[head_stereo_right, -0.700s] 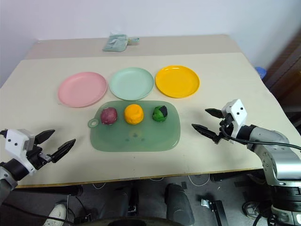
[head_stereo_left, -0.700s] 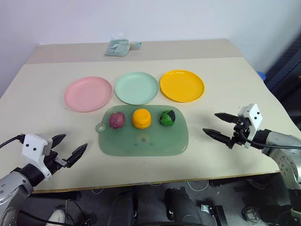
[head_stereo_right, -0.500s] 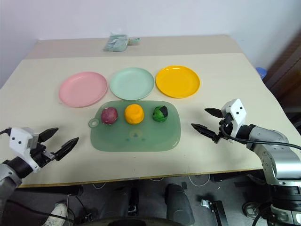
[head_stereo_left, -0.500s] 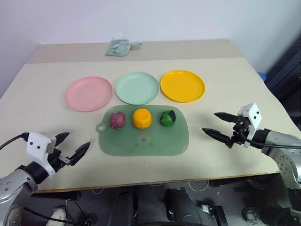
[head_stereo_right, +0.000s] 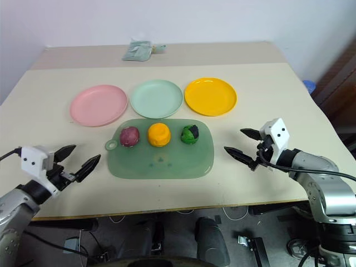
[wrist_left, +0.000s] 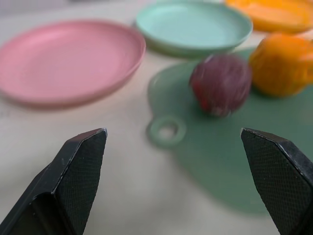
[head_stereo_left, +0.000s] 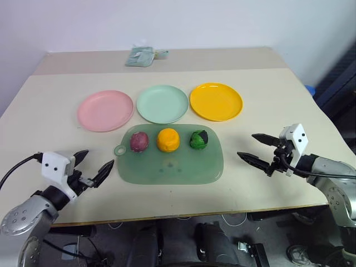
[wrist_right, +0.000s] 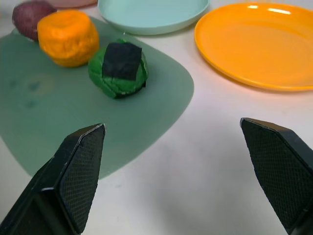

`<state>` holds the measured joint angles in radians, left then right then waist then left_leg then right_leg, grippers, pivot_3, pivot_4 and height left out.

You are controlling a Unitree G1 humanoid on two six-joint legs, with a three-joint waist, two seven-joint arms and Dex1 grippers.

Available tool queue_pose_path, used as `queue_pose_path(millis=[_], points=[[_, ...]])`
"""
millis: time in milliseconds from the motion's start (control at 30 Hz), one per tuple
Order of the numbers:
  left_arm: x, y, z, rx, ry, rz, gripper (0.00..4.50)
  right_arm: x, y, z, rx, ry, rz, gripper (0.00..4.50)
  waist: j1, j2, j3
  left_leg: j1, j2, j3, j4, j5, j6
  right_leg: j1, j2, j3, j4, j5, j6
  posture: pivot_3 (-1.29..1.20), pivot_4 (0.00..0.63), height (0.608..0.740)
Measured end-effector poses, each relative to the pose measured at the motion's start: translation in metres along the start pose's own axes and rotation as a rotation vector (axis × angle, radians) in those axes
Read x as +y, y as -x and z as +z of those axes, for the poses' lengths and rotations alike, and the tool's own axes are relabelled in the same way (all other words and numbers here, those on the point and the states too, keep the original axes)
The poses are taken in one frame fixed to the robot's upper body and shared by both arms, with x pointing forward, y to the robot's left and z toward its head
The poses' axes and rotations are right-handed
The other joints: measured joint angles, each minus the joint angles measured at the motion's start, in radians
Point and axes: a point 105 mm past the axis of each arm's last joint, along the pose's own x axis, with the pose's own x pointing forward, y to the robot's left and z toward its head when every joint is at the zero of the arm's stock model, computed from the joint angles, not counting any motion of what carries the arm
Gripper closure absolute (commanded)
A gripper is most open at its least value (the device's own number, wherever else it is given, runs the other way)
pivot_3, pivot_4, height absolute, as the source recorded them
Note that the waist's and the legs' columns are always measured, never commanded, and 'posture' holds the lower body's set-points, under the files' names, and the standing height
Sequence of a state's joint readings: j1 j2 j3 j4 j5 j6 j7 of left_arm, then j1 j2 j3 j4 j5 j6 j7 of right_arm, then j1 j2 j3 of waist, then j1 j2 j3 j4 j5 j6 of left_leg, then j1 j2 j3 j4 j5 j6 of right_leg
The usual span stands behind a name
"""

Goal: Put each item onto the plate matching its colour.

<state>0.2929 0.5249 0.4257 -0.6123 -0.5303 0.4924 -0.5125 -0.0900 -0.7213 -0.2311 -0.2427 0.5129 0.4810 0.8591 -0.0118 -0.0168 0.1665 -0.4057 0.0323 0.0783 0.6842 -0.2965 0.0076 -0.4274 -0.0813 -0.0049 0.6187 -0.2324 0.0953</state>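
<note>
Left gripper (head_stereo_left: pixel 93 168) at lower left of the head view, fingers spread wide apart, nothing between them, hovering over bare table (head_stereo_left: pixel 267 100) just left of the green board (head_stereo_left: pixel 183 167). Right gripper (head_stereo_left: pixel 258 149) at right of frame, fingers likewise wide apart and empty, pointing toward the board from its right side, apart from it.

Lined up along the board's far edge, centre of frame: dark purple-red lump (head_stereo_left: pixel 138 141) at left, orange lump (head_stereo_left: pixel 167 139) in the middle, green ball (head_stereo_left: pixel 198 139) with black patch at right. Each resting on the board, none touching another. Ring tab (head_stereo_left: pixel 119 150) at the board's left edge.

Above the board, in a row across upper centre: pink plate (head_stereo_left: pixel 105 110) at left, mint green plate (head_stereo_left: pixel 162 103) in the middle, yellow-orange plate (head_stereo_left: pixel 216 101) at right. All three bare.

Small pale-green crumpled packet (head_stereo_left: pixel 141 56) near the top of frame, at the table's far edge.
</note>
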Motion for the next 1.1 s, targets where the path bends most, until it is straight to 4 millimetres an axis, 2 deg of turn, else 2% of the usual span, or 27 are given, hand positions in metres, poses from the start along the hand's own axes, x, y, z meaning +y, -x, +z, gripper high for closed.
queue_pose_path(millis=[167, 233, 300, 433, 567, 700, 1033, 1100], points=[[-0.009, -0.015, 0.005, -0.026, 0.018, -0.022, 0.00, 0.002, -0.008, 0.004, -0.023, 0.008, -0.003, 0.01, 0.001, 0.000, 0.000, 0.000, -0.001, 0.000, 0.000, 0.000, 0.000, 0.000, 0.001, 0.000, 0.000, 0.000, 0.000, 0.00, 0.150, 0.740], [-0.014, -0.029, 0.008, -0.040, 0.026, -0.028, 0.00, 0.003, -0.010, 0.003, -0.027, 0.005, -0.003, 0.01, 0.009, 0.000, 0.000, 0.000, -0.001, 0.000, 0.001, 0.000, 0.000, 0.001, 0.000, 0.000, 0.001, 0.000, 0.000, 0.00, 0.150, 0.740], [-0.018, -0.042, 0.009, -0.040, 0.024, -0.034, 0.00, 0.009, -0.011, 0.010, -0.045, 0.026, 0.007, 0.01, 0.011, 0.000, 0.000, 0.000, -0.002, 0.000, 0.001, 0.000, 0.000, 0.001, 0.001, 0.000, 0.001, 0.000, 0.001, 0.00, 0.150, 0.740], [-0.024, -0.066, 0.009, -0.042, 0.036, -0.049, 0.00, 0.036, -0.012, 0.030, -0.089, 0.073, 0.076, 0.01, 0.016, 0.000, 0.000, 0.000, -0.002, -0.001, 0.001, 0.000, 0.000, 0.001, 0.002, 0.000, 0.001, 0.002, 0.003, 0.00, 0.150, 0.740], [-0.027, -0.077, 0.006, -0.022, 0.023, -0.066, 0.00, 0.060, -0.015, 0.027, -0.069, 0.062, 0.142, 0.01, 0.019, 0.000, 0.000, 0.001, -0.002, 0.000, 0.001, 0.000, 0.000, 0.001, 0.002, 0.000, 0.001, 0.000, 0.001, 0.00, 0.150, 0.740], [-0.031, -0.086, 0.006, -0.018, 0.016, -0.087, 0.00, 0.076, -0.018, 0.026, -0.071, 0.053, 0.173, 0.01, 0.022, 0.000, 0.000, 0.001, -0.002, 0.000, 0.001, 0.000, 0.000, 0.001, 0.001, 0.000, 0.002, 0.000, 0.001, 0.00, 0.150, 0.740], [-0.035, -0.096, -0.006, 0.068, -0.018, -0.120, 0.00, 0.088, -0.024, 0.024, -0.075, 0.041, 0.206, 0.01, 0.023, 0.000, 0.000, 0.001, -0.002, 0.000, 0.001, 0.000, 0.000, 0.001, 0.001, 0.000, 0.001, 0.000, 0.001, 0.00, 0.150, 0.740], [-0.035, -0.096, -0.008, 0.078, -0.019, -0.120, 0.54, 0.089, -0.025, 0.024, -0.073, 0.040, 0.210, 0.00, 0.022, 0.000, 0.000, 0.001, -0.002, 0.000, 0.001, 0.000, 0.000, 0.001, 0.001, 0.000, 0.001, 0.000, 0.001, 0.00, 0.150, 0.740]])
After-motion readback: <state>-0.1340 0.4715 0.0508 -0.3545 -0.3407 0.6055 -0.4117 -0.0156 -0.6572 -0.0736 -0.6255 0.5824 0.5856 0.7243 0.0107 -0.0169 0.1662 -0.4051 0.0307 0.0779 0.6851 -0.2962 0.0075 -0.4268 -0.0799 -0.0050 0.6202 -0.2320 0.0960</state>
